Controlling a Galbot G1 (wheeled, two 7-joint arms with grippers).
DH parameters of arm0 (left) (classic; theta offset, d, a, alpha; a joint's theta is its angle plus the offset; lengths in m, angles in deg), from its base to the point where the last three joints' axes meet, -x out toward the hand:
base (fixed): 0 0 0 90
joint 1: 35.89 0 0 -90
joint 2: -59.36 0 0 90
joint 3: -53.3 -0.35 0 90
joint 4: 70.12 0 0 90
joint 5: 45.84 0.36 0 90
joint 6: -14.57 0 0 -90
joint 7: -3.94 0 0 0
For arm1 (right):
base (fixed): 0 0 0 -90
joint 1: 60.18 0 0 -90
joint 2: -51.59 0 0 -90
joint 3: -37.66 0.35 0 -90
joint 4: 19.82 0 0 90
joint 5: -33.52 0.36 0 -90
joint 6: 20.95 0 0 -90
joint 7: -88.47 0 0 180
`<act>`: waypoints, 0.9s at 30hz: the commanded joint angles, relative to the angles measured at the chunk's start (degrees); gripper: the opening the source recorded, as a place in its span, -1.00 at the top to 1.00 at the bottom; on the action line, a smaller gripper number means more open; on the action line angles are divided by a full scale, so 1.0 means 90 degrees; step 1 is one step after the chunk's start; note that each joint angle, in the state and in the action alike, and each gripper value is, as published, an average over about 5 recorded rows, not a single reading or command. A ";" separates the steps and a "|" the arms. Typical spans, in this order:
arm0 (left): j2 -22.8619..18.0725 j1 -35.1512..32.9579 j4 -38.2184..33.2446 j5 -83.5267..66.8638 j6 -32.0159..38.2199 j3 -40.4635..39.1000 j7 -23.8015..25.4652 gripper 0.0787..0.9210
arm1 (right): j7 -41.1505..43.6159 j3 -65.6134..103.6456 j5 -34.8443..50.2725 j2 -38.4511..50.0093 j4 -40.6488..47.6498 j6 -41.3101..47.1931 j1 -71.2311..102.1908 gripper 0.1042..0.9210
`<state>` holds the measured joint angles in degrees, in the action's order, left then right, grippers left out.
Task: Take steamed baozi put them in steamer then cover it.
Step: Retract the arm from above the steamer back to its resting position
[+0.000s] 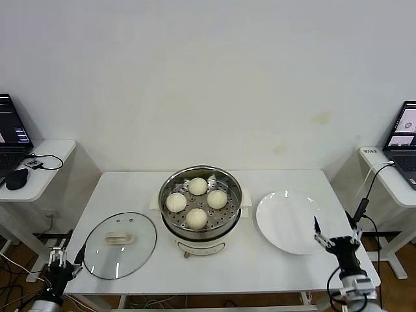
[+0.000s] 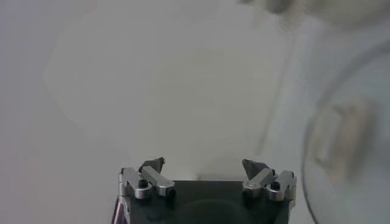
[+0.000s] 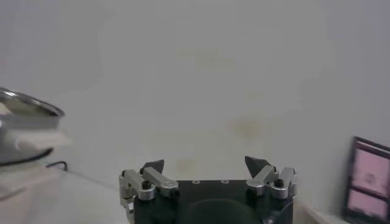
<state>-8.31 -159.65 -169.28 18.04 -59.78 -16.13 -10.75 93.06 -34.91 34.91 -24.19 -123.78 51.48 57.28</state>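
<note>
The left arm sat low at the front left corner of the worktop [image 1: 130, 188], and the left pincer [image 1: 57, 252] pointed level toward the back wall with its fingers spread wide and nothing in them. The right arm sat low at the front right corner. The right pincer [image 1: 337, 238] also pointed about level toward the back wall, wide apart and holding nothing, just beside the near edge of the white plate [image 1: 292, 224].

The room had a big plain pale wall [image 1: 208, 78] behind everything. The white worktop stood in front of it. A small side desk [image 1: 45, 162] stood off to the left with a laptop [image 1: 12, 130] and a black mouse [image 1: 17, 178] on it. Another side desk [image 1: 396, 175] stood off to the right with a second laptop [image 1: 406, 133].

The shiny steamer [image 1: 200, 218] stood in the middle of the worktop on its white base, with no lid on it. All four steamed baozi [image 1: 197, 186] lay inside on the tray with holes, close together in a ring. The cover [image 1: 120, 245] lay flat near the front left corner, with its cream handle facing up, a little apart from the steamer. The white plate lay on the right side of the worktop, close to the steamer but not touching it.
</note>
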 commanded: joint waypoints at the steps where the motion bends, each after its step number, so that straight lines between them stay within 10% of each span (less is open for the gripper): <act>1: 0.0199 0.0214 0.0651 0.1267 0.0120 -0.0387 -0.0161 -0.77 | -0.0078 0.0540 -0.0340 -0.0568 0.0071 -0.0420 0.0512 -0.76; 27: 0.0434 0.2065 0.1727 0.1105 0.0070 -0.1569 0.0108 -0.77 | -0.0094 0.0705 -0.0603 -0.0863 -0.0053 -0.0592 0.0834 -0.76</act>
<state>-4.78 -145.72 -156.73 27.17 -59.21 -28.03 -9.92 92.25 -29.11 29.90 -31.33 -124.18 46.55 64.04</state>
